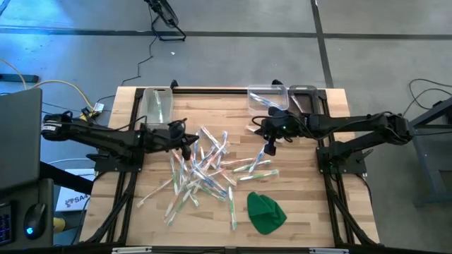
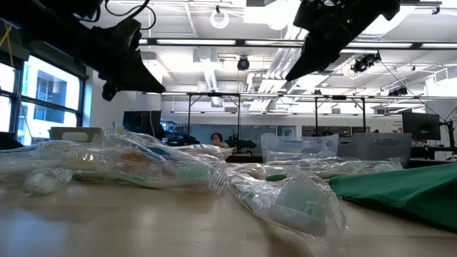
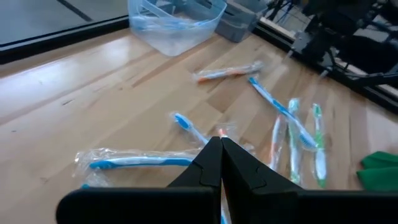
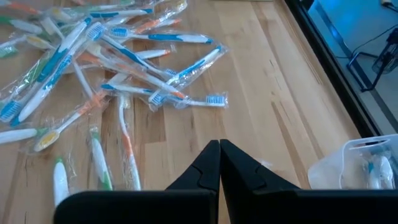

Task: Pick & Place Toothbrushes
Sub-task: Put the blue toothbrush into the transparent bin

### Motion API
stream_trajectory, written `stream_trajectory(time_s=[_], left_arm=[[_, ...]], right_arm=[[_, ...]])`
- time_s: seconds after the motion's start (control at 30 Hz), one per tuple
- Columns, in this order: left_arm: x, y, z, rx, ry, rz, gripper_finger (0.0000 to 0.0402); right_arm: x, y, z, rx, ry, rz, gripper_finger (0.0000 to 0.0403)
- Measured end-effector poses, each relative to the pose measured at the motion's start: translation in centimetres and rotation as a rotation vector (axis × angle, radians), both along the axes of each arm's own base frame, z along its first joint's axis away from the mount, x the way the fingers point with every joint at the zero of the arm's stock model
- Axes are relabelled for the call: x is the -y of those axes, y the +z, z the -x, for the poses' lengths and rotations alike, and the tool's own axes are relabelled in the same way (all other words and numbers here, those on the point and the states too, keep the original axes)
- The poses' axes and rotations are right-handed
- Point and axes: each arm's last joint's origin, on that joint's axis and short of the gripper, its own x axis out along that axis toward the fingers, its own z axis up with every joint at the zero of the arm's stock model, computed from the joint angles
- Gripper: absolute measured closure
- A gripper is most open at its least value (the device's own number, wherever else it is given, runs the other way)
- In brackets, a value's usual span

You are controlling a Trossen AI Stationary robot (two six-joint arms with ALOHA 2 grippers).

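Item: wooden butcher-block table (image 1: pixel 296 219), seen from above, with two dark arms over it.

Toothbrushes (image 1: pixel 201 169): many thin, pale sticks in clear wrappers, with blue, green and orange accents, scattered in a loose heap across the middle of the table. A few lie apart toward the right side (image 1: pixel 256 166), near the right arm. In the right wrist view the heap (image 4: pixel 118 56) spreads over the boards beyond the fingers, blue-handled ones crossing orange and green ones.

Left gripper (image 1: pixel 191 147): hangs above the heap's left edge, fingers (image 3: pixel 211 163) pressed together at the tips, nothing between them. A wrapped blue toothbrush (image 3: pixel 134 162) lies on the wood just beside it.

Right gripper (image 1: pixel 269 149): hangs above the table right of the heap, fingers (image 4: pixel 211 163) closed tip to tip, empty.

Clear rectangular plastic bin, left (image 1: pixel 159 104): at the table's far edge, behind the left arm.

Clear rectangular plastic bin, right (image 1: pixel 267 96): at the far edge, behind the right gripper, holding blue-accented brushes.

Green cloth-like lump (image 1: pixel 265 212): on the near right part of the table, apart from the heap.
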Motion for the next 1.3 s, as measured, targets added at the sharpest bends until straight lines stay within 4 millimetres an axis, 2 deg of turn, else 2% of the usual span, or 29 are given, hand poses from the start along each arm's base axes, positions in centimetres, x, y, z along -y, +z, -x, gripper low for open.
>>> stream_trajectory(time_s=[0.33,0.67,0.93,1.07,1.23,1.3], left_arm=[[-0.2,1.5,-0.3,-0.064,0.056,-0.007,0.0402],[-0.1,1.7,-0.3,-0.079,0.018,-0.035,0.0402],[-0.1,1.7,-0.3,-0.149,-0.057,-0.170,0.0402],[-0.2,2.9,-0.8,-0.169,-0.095,-0.277,0.0402],[-1.4,3.9,-2.1,-0.286,-0.110,-0.416,0.0402],[-2.2,3.6,-2.7,-0.358,-0.130,-0.449,0.0402]], right_arm=[[1.0,0.0,0.1,0.003,-0.037,0.006,0.0400],[2.0,0.0,0.3,-0.015,-0.028,0.063,0.0400],[2.0,0.1,0.3,-0.021,0.001,0.101,0.0400],[2.0,0.1,0.3,-0.014,0.001,0.102,0.0400],[2.0,0.1,0.3,-0.014,0.001,0.102,0.0400],[2.0,0.1,0.3,-0.014,0.001,0.102,0.0400]])
